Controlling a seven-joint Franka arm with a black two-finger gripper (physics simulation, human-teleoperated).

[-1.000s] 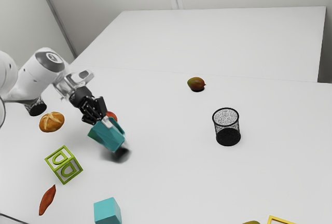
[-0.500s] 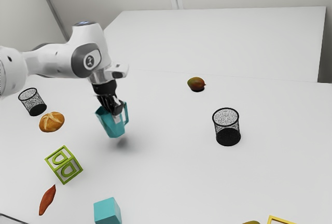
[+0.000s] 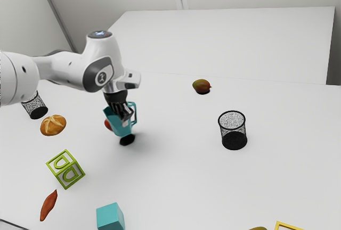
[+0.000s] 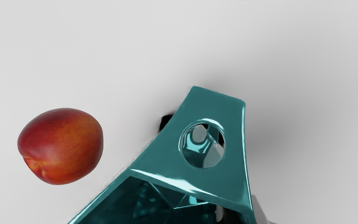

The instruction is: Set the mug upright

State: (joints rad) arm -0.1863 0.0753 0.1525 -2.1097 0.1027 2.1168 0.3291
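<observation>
The teal mug (image 3: 119,129) is tilted, its mouth up and leaning to the exterior view's left, its handle on the other side. The gripper (image 3: 126,116) is grasping it by the wall; whether the base touches the table (image 3: 176,182), I cannot tell. Near the mug lies a red-orange peach (image 4: 62,146). Farther out are a bread roll (image 3: 53,125) and a green letter block (image 3: 65,169); well apart, a black mesh cup (image 3: 233,139).

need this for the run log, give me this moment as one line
black two-finger gripper: shut on glossy teal mug | mug: tilted, not yet upright | round red-orange fruit: beside mug, gripper not touching it
</observation>
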